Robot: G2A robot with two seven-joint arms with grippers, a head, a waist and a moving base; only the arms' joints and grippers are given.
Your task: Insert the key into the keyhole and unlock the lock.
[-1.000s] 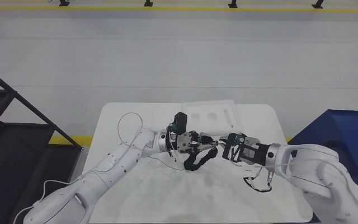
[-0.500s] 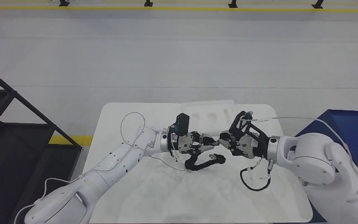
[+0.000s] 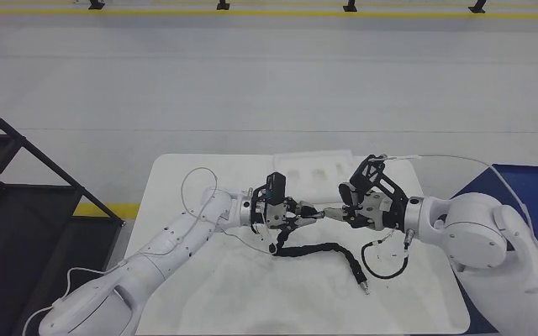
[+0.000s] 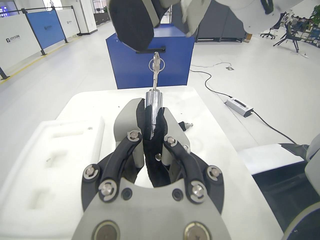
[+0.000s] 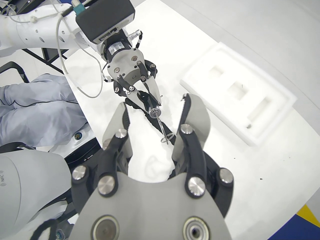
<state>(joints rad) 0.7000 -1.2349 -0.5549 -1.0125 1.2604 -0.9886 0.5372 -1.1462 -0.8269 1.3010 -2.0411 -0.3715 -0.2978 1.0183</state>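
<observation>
The left pincer (image 4: 153, 107) pinches the chrome cylindrical lock (image 4: 155, 97), with the small silver key (image 4: 156, 67) seated in its end. The spread right pincer (image 5: 155, 103) should next grip and turn the key.

Foam tray (image 3: 315, 168) and black cable (image 3: 324, 249) crowd the table (image 3: 252, 294).

lock (image 4: 155, 97) half-buried in left pincer (image 4: 152, 106)

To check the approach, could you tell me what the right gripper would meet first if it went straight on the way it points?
The key, with its ring, sticking out of the lock held in the left gripper. The open right gripper straddles that line; depth is unclear.
</observation>
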